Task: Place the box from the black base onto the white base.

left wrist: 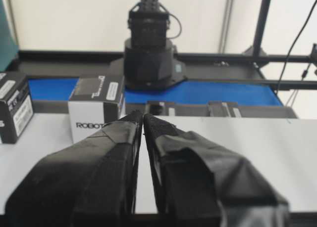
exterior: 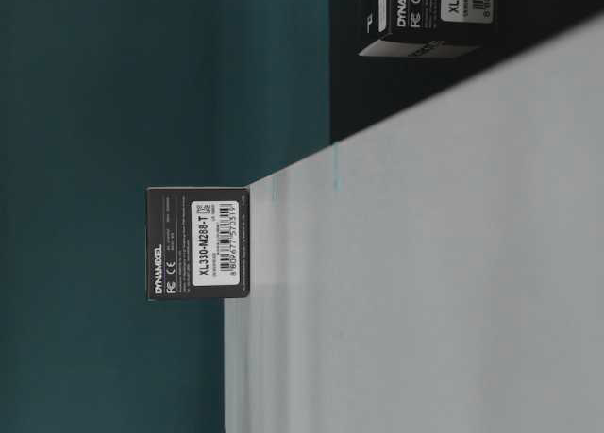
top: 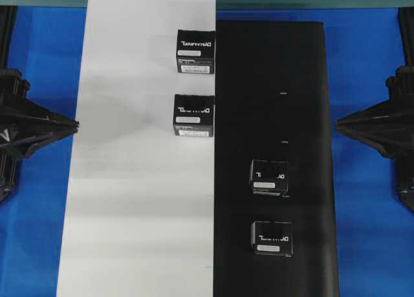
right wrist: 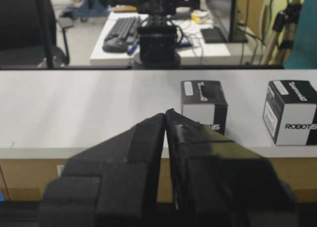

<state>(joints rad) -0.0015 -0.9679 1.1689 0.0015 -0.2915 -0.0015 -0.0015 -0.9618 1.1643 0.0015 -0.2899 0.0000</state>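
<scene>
Overhead, four look-alike small black boxes sit in two pairs: two on the white base [top: 129, 180], close to its right edge, and two on the black base [top: 304, 103]. Of the pair on the black sheet, the upper box [top: 269, 177] stands just above the lower box [top: 272, 238], both toward the near end of the sheet and slightly left of its middle, upright with white mirrored lettering and a label strip on top. On the white sheet the far box [top: 196, 52] and the nearer box [top: 193, 116] both lie right along the seam where the two sheets meet (which of the four is the one meant by the task cannot be told from looks alone). The sheets lie side by side on the blue table [top: 369, 180], edges touching. The left gripper [left wrist: 143, 117] hangs at the left margin of the table, well apart from every box, its taped fingers slightly apart with nothing between them. The right gripper [right wrist: 165, 113] sits at the right margin, likewise away from the boxes, its fingers also slightly apart and holding nothing.
</scene>
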